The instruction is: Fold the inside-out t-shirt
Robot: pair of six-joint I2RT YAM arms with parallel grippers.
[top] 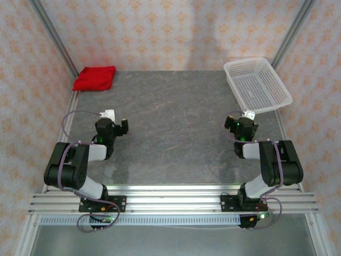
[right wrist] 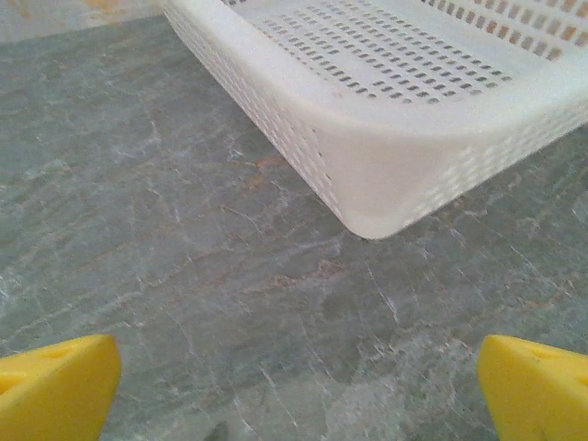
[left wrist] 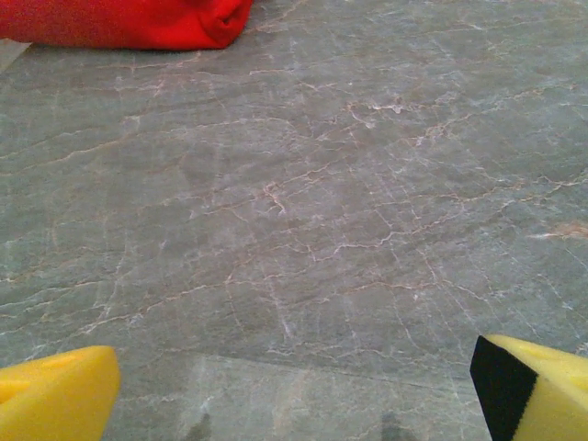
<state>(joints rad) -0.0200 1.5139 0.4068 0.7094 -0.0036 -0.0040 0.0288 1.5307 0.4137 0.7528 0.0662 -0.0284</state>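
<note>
The red t-shirt lies as a compact folded bundle at the far left corner of the grey table; its edge shows along the top left of the left wrist view. My left gripper hovers well short of it, over bare table, open with nothing between its yellow fingers. Near the right side my right gripper also stands open, empty, its yellow fingertips a short way in front of the basket's near corner.
A white mesh basket sits at the far right, overhanging the table's right edge; its near corner is close ahead of the right gripper. Metal frame posts rise at the back corners. Grey marble tabletop lies between the arms.
</note>
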